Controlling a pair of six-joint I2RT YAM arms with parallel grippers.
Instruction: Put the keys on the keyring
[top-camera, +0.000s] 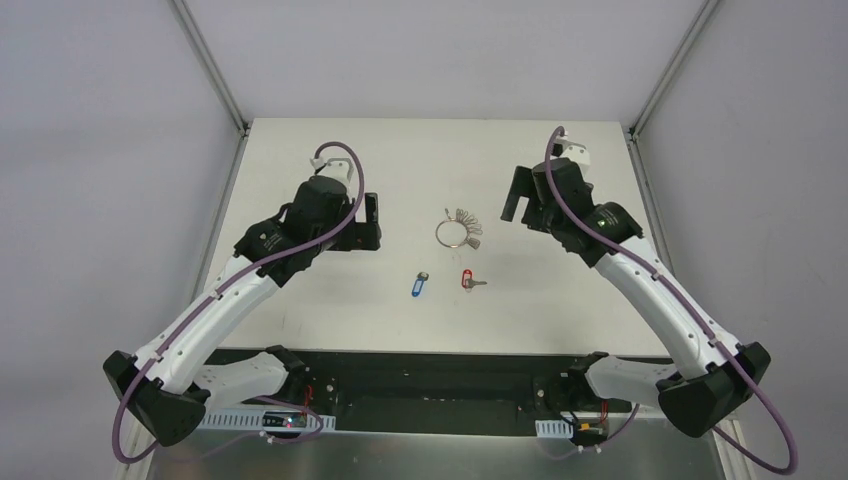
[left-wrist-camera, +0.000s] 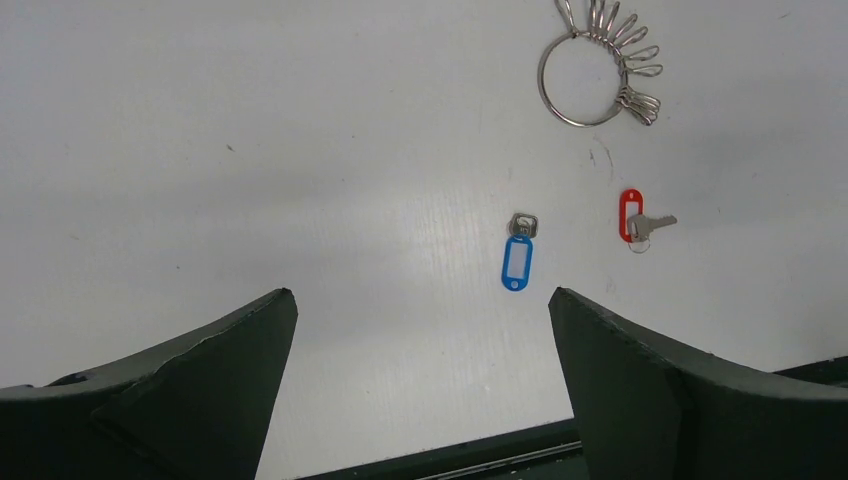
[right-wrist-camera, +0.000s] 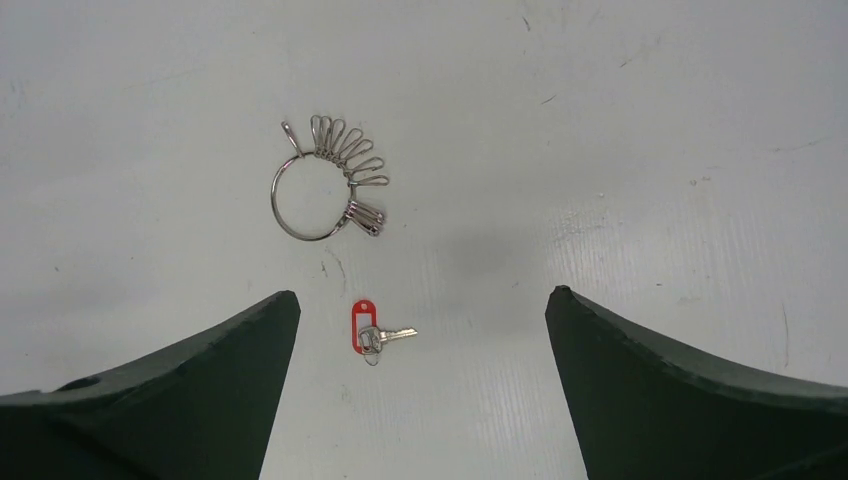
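White worktop (top-camera: 300, 170) fills the middle of the overhead view, and nothing on it is held, so the job looks to be at its very start. The keyring (top-camera: 464, 224) lies at centre; the blue key (top-camera: 419, 285) sits to its lower left and the red key (top-camera: 467, 280) just below it, all three apart. The left claw (left-wrist-camera: 420, 292) hangs spread and empty left of the ring, and the right claw (right-wrist-camera: 422, 290) hangs spread and empty to its right. Next, probably, one claw must drop onto a key while the other steadies the ring.

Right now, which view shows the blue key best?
Left wrist: the blue key lies mid-frame, blue tag and silver end distinct. Top external shows only a tiny blue sliver; right wrist does not show it.
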